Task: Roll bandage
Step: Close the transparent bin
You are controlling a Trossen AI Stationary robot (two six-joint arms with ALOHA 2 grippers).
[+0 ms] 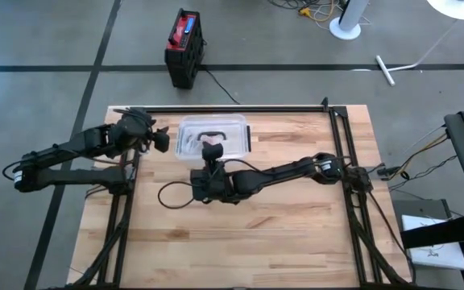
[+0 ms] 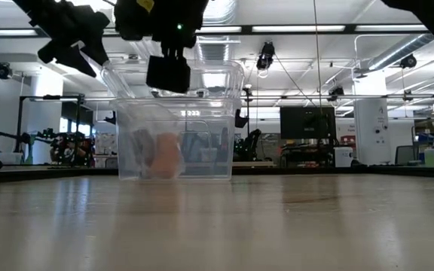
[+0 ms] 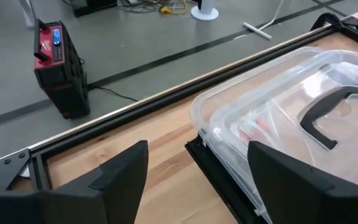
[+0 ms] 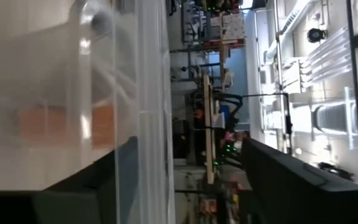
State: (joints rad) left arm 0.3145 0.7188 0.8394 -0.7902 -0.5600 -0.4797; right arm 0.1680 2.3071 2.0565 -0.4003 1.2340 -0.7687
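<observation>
Bandage, a peach-coloured roll (image 2: 166, 156), is seen inside the clear plastic lidded box (image 1: 213, 135) at the far middle of the wooden table (image 1: 296, 234). Right gripper (image 1: 211, 155) is held at the box's near edge, fingers spread, nothing gripped. Left gripper (image 1: 161, 138) is parked beside the box's left end, fingers (image 3: 120, 171) parted and empty.

Even, fairly bright light fell from long ceiling tube lamps (image 2: 292, 28), and shadows on the pale wooden surface (image 1: 280, 234) stayed soft. The near surface in the low view was blurred and carried a dull sheen. Glare streaked the clear plastic lidded box (image 3: 278, 106), and its wall smeared the right wrist view.
</observation>
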